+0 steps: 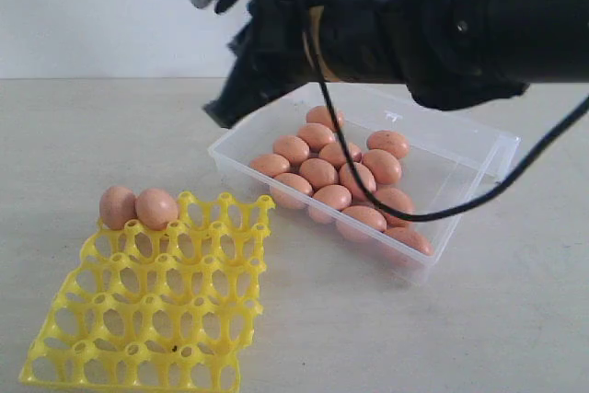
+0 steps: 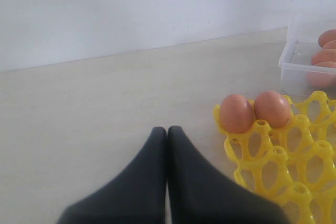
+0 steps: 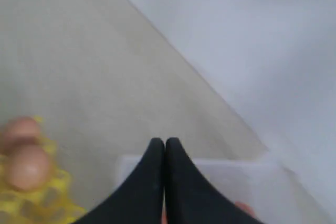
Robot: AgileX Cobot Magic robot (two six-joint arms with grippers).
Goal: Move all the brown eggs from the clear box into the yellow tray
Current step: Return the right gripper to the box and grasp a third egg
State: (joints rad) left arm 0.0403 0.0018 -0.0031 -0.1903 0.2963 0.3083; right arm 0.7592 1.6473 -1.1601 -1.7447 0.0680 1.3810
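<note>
Notes right hand (image 3: 165, 142) closed and empty over clear box (image 1: 497, 146) rim, brown eggs (image 1: 331, 172) just below toward its wrist, left hand (image 2: 167, 129) closed, farther off beside yellow tray (image 2: 276, 151).

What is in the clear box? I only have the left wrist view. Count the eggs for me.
Observer: About fourteen brown eggs lie heaped in the clear box.
Operator: Report the right pincer.
Observer: The right pincer is shut and empty, over the box's rim.
Operator: Check the whole yellow tray.
Observer: The yellow tray holds only two eggs, side by side at its far edge; every other cup is bare.
</note>
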